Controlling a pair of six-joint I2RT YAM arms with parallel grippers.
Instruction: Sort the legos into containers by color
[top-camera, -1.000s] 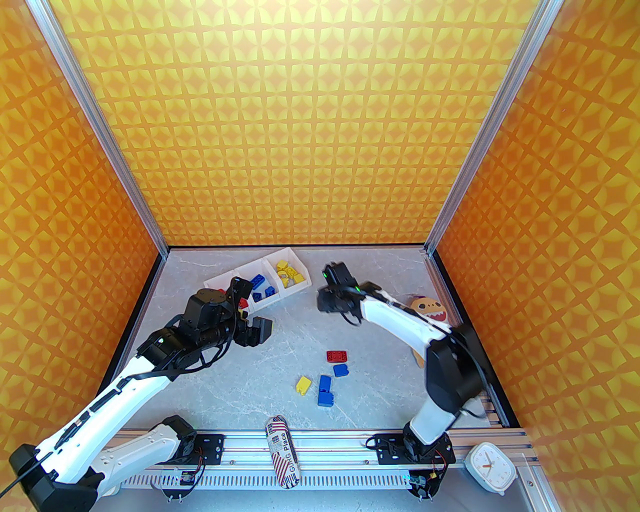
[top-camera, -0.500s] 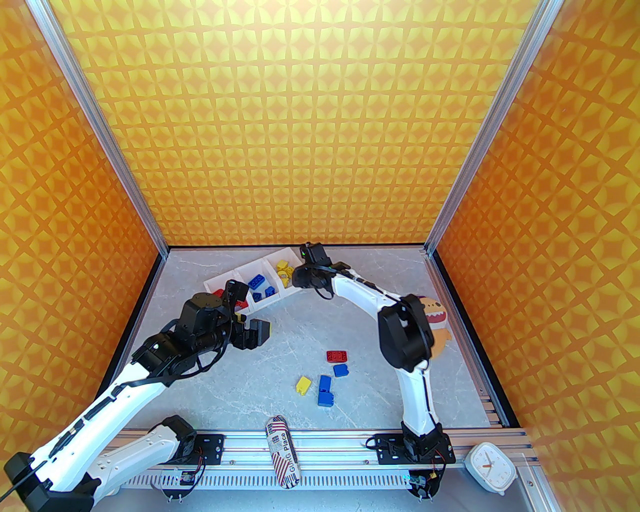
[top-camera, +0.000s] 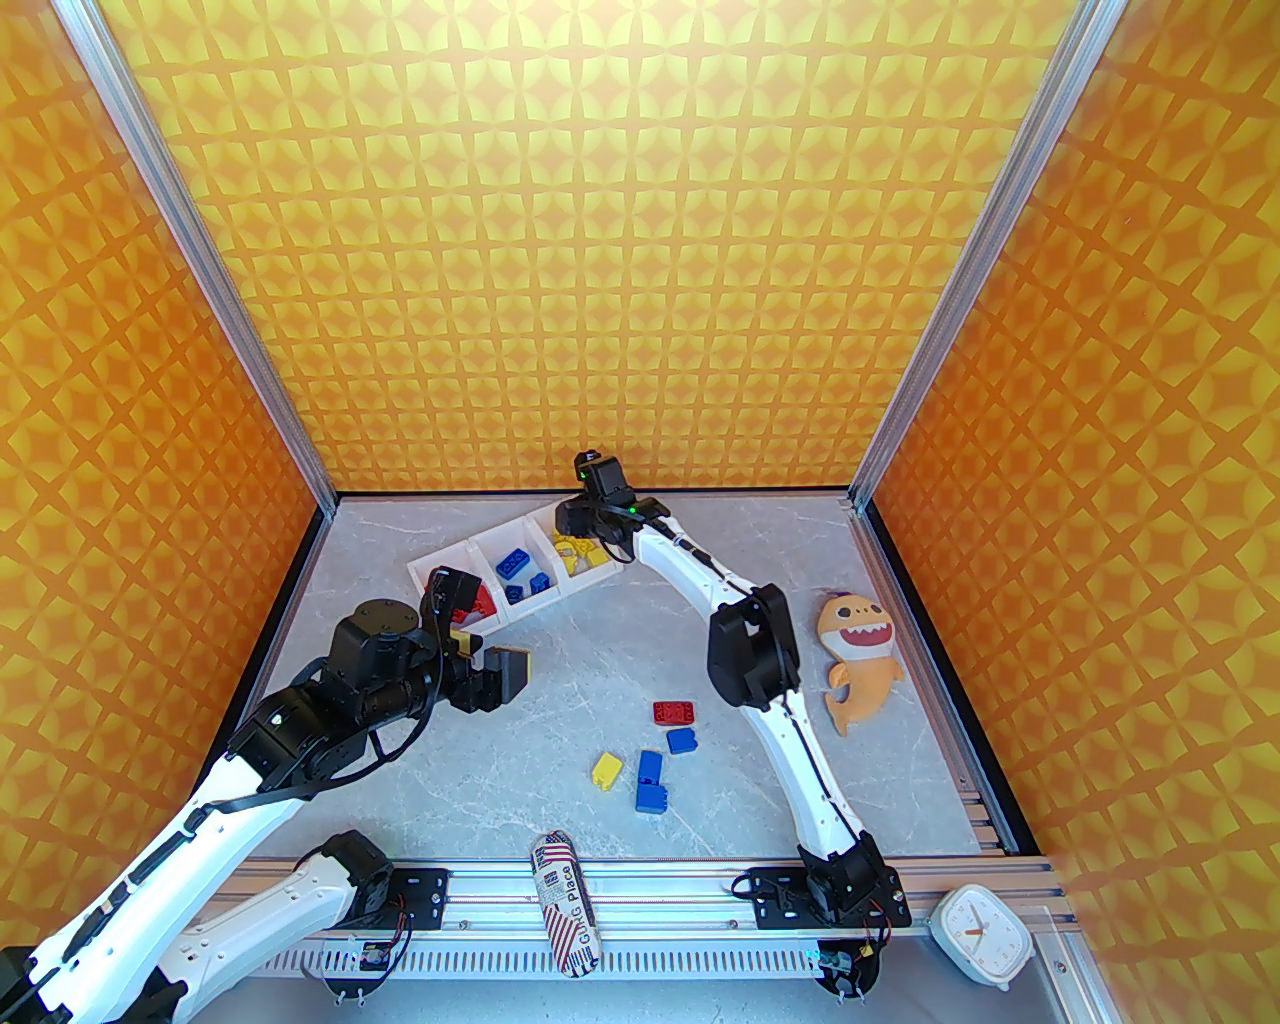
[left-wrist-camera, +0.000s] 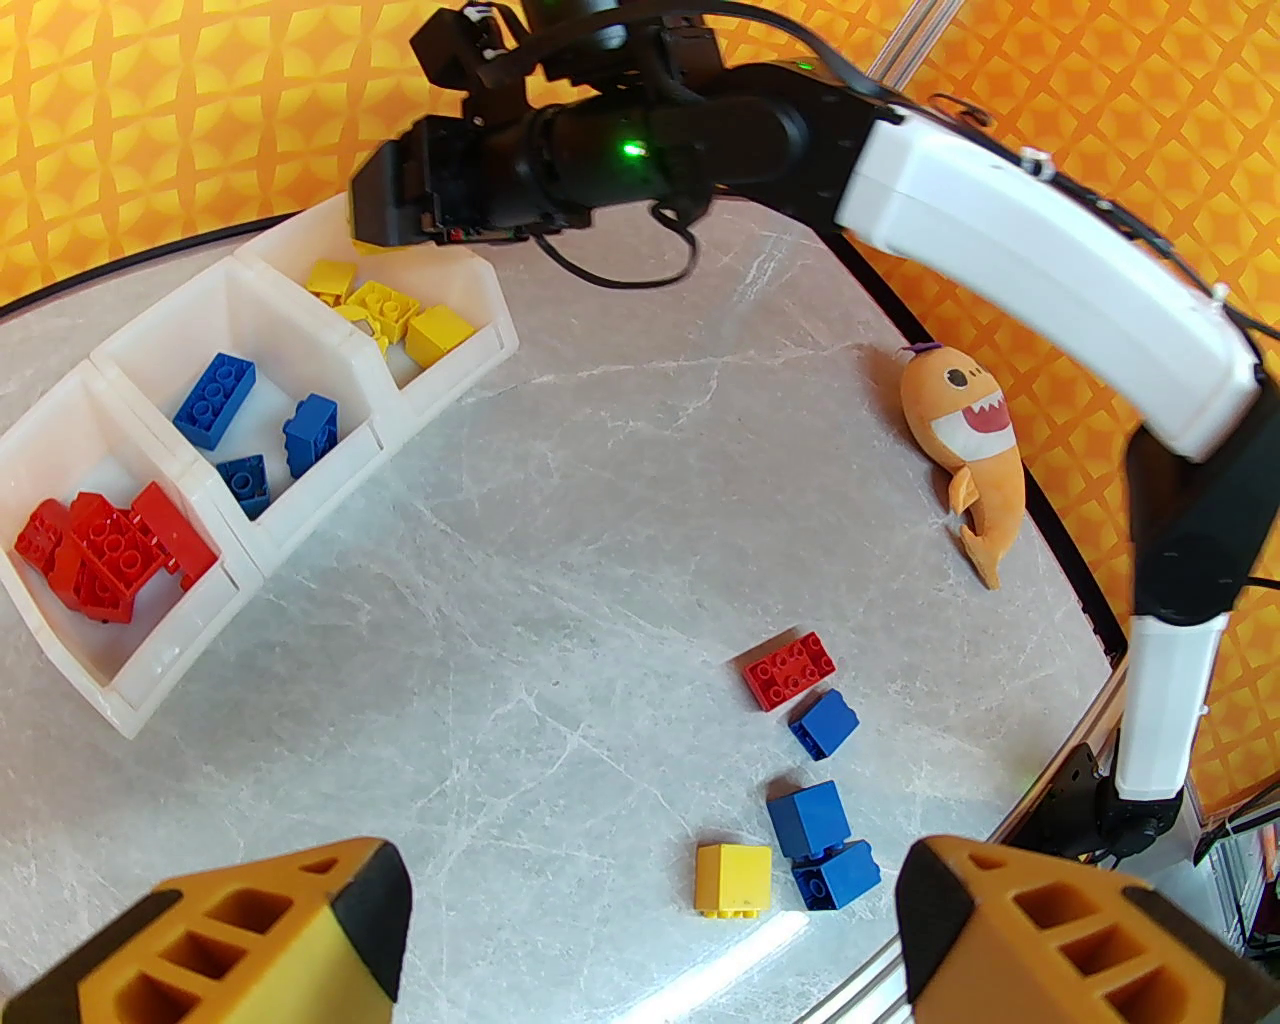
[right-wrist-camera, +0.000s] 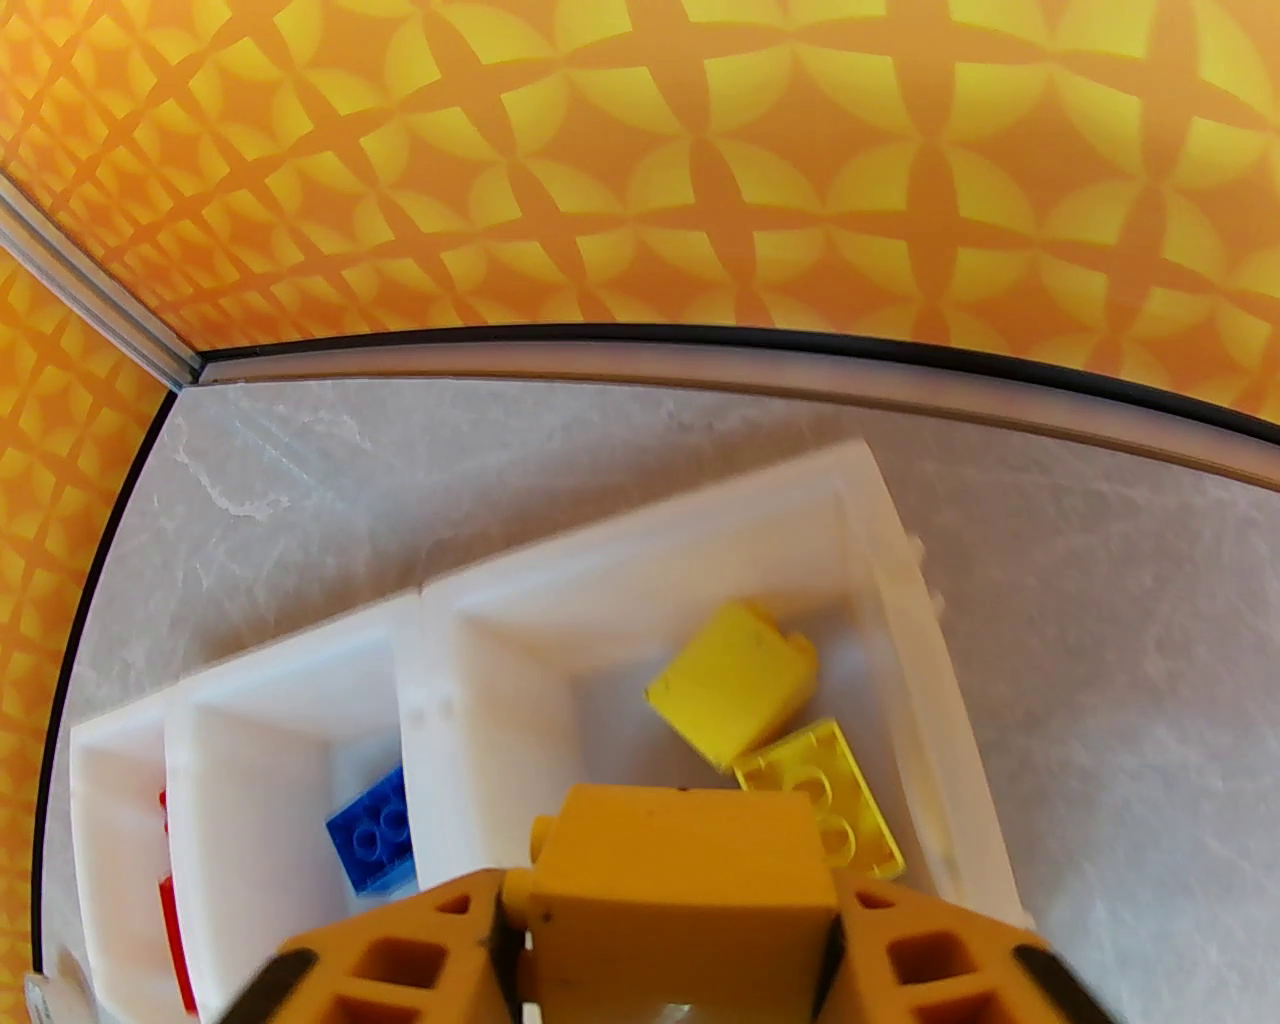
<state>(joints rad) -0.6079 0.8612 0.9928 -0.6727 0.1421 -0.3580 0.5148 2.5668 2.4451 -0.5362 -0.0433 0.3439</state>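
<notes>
The grey marbled table (top-camera: 560, 690) carries white containers (left-wrist-camera: 455, 365) far left, loose legos (top-camera: 675, 712) near the middle — an orange plush (top-camera: 858, 640) right.

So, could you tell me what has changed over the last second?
The right gripper, holding a yellow brick, swung left and away to above the bin of yellow bricks. The left gripper, open and empty, drew back slightly towards its base. The loose bricks, tray and shark toy stayed put.

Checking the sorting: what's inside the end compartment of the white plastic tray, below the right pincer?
Several loose yellow studded plastic bricks lie inside the compartment. The right pincer, holding one more yellow brick, hides its near part.
</notes>
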